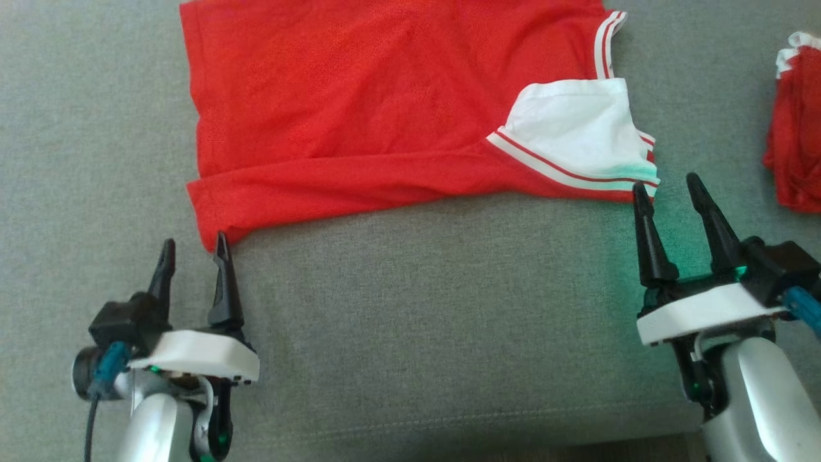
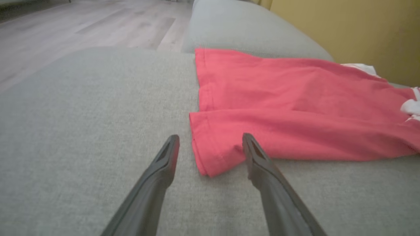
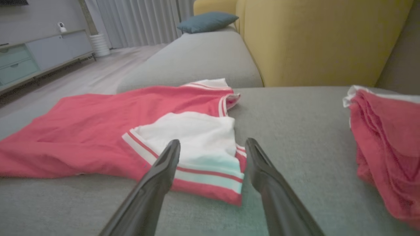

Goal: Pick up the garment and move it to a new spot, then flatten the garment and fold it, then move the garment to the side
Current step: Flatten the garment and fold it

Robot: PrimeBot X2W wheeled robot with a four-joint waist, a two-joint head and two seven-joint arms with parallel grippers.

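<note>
One flat red shirt (image 1: 359,109), one bunched red heap (image 1: 795,128), one grey sofa (image 1: 417,308); both jaws wide, empty

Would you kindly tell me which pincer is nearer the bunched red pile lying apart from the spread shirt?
Right. The right pincer sits left of the pile, by the shirt's white sleeve; the left pincer is far across, at the shirt's opposite corner.

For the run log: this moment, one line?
garment: spread on sofa | left end effector: open, at hem corner | right end effector: open, at sleeve
</note>
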